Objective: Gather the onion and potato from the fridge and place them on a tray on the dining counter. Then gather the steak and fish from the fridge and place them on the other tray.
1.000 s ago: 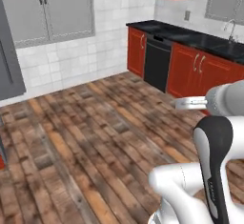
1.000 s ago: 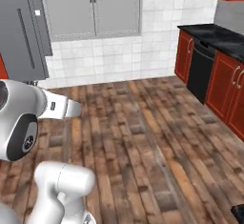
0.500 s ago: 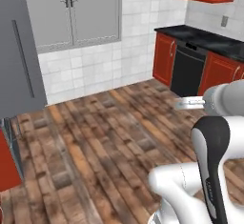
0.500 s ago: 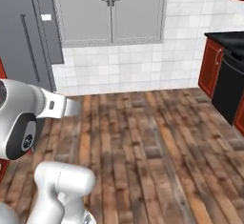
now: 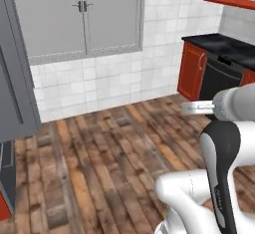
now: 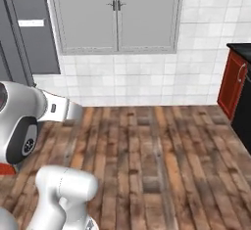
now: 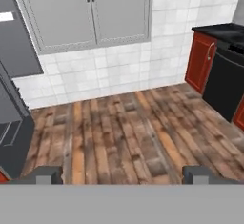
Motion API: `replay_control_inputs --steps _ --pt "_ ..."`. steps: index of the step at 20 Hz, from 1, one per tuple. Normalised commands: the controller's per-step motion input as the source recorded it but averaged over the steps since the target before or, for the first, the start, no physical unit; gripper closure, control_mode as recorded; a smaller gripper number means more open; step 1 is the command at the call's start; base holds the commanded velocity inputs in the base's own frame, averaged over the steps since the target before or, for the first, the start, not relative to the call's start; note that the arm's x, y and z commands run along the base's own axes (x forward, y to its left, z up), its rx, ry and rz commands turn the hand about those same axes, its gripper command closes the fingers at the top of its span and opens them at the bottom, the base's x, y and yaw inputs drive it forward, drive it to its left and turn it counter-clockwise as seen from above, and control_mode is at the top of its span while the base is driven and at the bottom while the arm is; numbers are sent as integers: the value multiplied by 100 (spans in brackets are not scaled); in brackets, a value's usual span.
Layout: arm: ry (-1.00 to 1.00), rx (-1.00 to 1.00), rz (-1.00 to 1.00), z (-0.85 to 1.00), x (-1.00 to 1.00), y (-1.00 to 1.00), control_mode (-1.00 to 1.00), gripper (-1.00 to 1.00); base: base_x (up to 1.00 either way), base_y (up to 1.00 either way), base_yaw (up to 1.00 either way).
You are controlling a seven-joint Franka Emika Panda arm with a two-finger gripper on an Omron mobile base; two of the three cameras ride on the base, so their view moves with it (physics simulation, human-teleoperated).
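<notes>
Grey fridge, red cabinets

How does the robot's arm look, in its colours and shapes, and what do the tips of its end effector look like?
The arm is glossy white with rounded, tube-like segments and dark grey to black bands and caps at the joints. A small dark marking sits on one white link in the right base view. The end effector has two small, blocky dark grey fingertips.

All views toward grey wall cabinet

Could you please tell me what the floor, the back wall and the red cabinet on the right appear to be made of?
Floor: apparently wood planks, matte, with varied brown grain. Back wall: likely white ceramic tile, given its grid of grout lines. Red cabinet: probably painted or lacquered wood, smooth red panel with a slim metal handle.
</notes>
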Motion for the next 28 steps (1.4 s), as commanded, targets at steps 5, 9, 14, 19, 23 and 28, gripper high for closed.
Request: replay_control_inputs --steps 5,9,14,19,23,28 --pt "0 0 0 0 0 0 100 -100 100 -20 59" --pt "0 0 0 0 0 0 100 -100 42 -5 96" --pt "0 0 0 0 0 0 100 -100 -15 -41 89" --pt "0 0 0 0 0 0 100 -100 -58 -52 72" --pt "0 0 0 0 0 0 100 -100 -48 -64 61" --pt "0 0 0 0 0 0 100 -100 -4 -58 45"
